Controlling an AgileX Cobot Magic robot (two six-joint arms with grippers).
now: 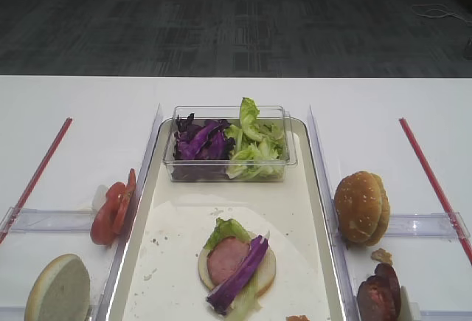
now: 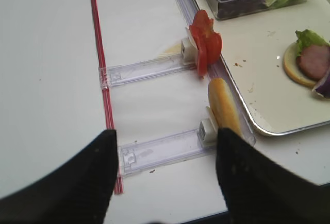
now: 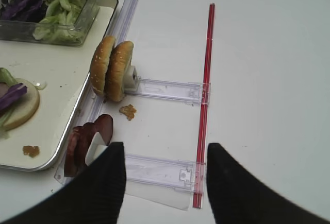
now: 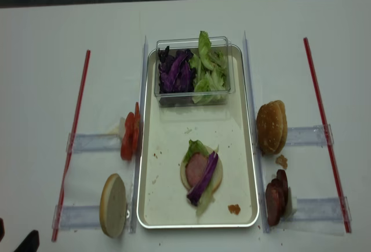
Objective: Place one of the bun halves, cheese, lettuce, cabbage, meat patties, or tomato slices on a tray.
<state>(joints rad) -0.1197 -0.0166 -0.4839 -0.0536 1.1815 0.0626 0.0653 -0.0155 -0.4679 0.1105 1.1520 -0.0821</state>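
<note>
On the cream tray [image 1: 295, 188] lies a bun half [image 1: 265, 271] topped with lettuce [image 1: 227, 229], a meat patty [image 1: 226, 258] and a purple cabbage strip [image 1: 242, 273]. Tomato slices [image 1: 112, 208] and a pale bun half [image 1: 59, 291] stand in holders left of the tray. Sesame bun halves [image 1: 361, 206] and meat patties [image 1: 378, 295] stand on the right. My left gripper [image 2: 166, 141] hangs open over the table, its fingers well away from the bun half [image 2: 224, 110]. My right gripper [image 3: 165, 152] is open and holds nothing, high above the table. Cheese is out of view.
A clear plastic box [image 1: 228, 144] of cabbage and lettuce sits at the tray's far end. Clear plastic rails [image 1: 413, 223] and red strips [image 1: 431, 177] flank the tray on both sides. A small orange crumb [image 4: 233, 209] lies on the tray's near right corner.
</note>
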